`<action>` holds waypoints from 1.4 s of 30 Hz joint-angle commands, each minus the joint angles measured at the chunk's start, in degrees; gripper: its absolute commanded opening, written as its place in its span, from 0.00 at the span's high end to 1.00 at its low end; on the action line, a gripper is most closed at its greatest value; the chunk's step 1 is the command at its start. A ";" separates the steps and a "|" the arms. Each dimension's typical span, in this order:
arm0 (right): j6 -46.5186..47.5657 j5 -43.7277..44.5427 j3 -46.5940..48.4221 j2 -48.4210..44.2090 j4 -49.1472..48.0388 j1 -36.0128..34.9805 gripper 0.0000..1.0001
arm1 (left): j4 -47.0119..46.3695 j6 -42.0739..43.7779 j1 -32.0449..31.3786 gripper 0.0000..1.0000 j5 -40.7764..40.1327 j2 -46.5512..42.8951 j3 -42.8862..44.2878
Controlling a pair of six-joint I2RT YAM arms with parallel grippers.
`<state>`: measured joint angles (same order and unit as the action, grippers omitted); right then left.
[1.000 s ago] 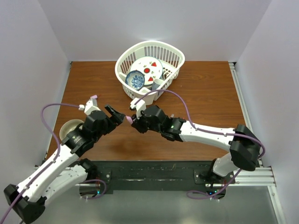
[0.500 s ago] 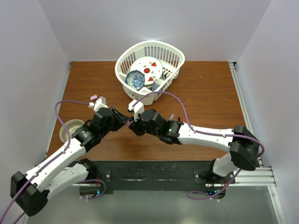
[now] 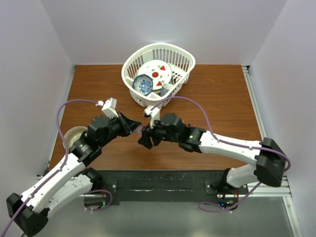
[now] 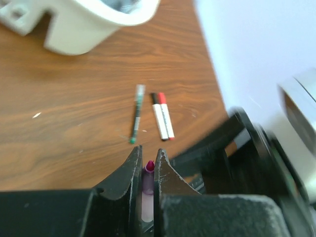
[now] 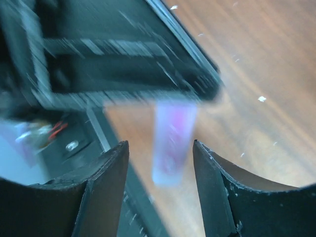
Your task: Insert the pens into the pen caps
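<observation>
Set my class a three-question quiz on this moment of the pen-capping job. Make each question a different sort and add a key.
1. True or false: the left gripper is shut on the pink marker.
2. In the left wrist view, how many pens lie loose on the table? A) one B) three C) five
3. Fill the gap: the right gripper has its jaws ____ on either side of the marker.

Key: 1 true; 2 B; 3 open.
</observation>
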<state>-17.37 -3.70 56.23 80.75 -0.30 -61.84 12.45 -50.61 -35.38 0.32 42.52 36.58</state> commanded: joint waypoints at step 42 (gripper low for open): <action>-7.95 -14.40 -13.78 -35.57 -1.56 9.29 1.00 | 4.61 29.52 18.80 0.18 -15.11 20.48 26.17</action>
<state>-29.58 -21.71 39.38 49.12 -7.16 -52.45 12.10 -26.72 -29.02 -11.92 58.35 60.80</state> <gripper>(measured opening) 0.188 0.815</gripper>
